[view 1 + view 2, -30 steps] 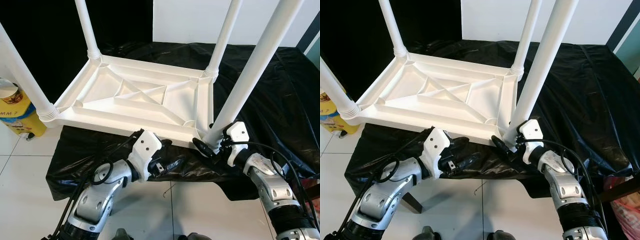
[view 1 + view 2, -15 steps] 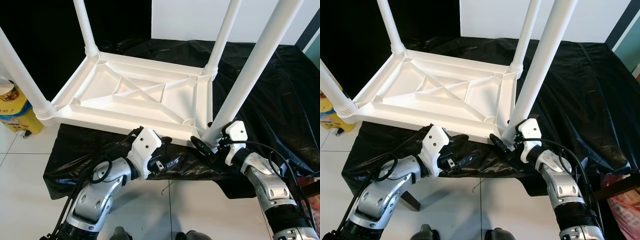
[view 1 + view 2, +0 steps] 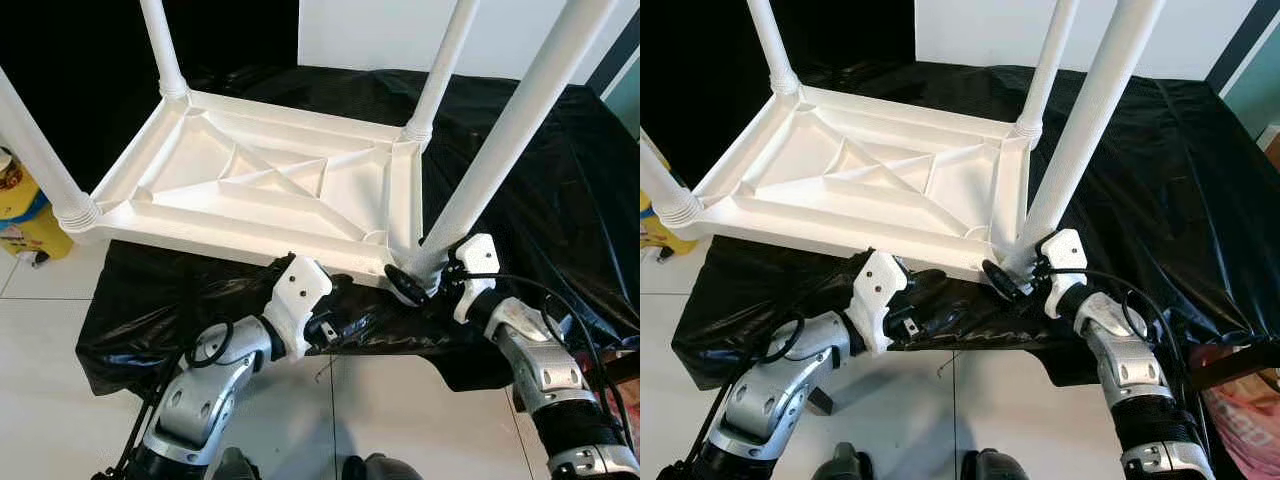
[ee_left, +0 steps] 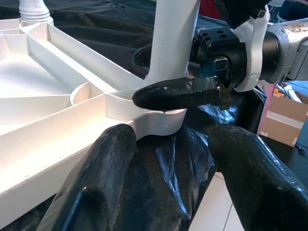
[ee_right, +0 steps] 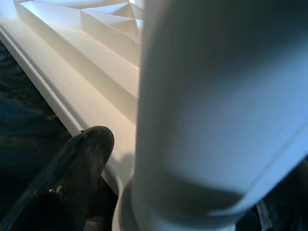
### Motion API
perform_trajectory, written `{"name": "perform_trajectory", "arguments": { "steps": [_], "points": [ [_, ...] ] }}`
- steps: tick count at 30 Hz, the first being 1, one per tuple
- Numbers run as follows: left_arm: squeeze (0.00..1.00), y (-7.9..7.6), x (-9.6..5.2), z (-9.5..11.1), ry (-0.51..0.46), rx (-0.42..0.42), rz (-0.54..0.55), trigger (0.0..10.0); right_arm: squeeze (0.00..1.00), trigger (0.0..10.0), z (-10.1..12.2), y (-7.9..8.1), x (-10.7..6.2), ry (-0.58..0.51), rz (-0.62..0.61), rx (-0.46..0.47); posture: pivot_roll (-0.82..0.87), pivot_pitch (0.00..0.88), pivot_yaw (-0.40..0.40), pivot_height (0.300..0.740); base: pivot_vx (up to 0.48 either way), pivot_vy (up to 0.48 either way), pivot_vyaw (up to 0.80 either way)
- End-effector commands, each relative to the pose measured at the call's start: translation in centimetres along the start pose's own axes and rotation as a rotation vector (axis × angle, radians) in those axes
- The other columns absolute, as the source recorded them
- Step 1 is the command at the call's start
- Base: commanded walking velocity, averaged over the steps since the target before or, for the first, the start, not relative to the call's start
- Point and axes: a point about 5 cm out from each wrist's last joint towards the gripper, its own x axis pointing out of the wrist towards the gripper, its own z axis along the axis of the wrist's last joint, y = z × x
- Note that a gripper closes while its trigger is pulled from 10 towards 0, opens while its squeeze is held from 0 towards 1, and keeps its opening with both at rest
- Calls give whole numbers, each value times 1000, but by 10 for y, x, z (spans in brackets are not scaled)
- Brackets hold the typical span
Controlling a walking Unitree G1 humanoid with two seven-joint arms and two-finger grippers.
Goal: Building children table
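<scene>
Gripping table leg (image 3: 500,150), right tool (image 3: 415,285)

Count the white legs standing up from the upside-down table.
4. One leg at each corner: far left, far right, near left, and near right, where the right gripper is at its base.

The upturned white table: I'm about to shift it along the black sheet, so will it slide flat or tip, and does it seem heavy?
The white table is a thin ribbed plastic shell, so probably light and stiff. Its four tall legs point upward, so a push high on the leg that the right gripper grips may tip it. The crinkled black sheet could bunch.
</scene>
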Motion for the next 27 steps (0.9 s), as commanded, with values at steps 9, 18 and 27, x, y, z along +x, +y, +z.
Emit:
{"name": "perform_trajectory", "arguments": {
  "steps": [9, 18, 27],
  "points": [
    [0, -1, 4, 3, -9, -1, 112, 10000, 0, 10000, -1, 0, 1, 21, 22, -1, 115, 141, -119, 740, 0, 0, 0],
    [0, -2, 3, 4, -11, -6, 117, 10000, 0, 10000, -1, -1, 1, 23, 33, -3, 115, 141, -121, 740, 0, 0, 0],
    [0, -2, 2, 4, -8, -8, 120, 10000, 0, 10000, -1, 0, 1, 24, 37, -2, 116, 144, -119, 740, 0, 0, 0]
  ]
}}
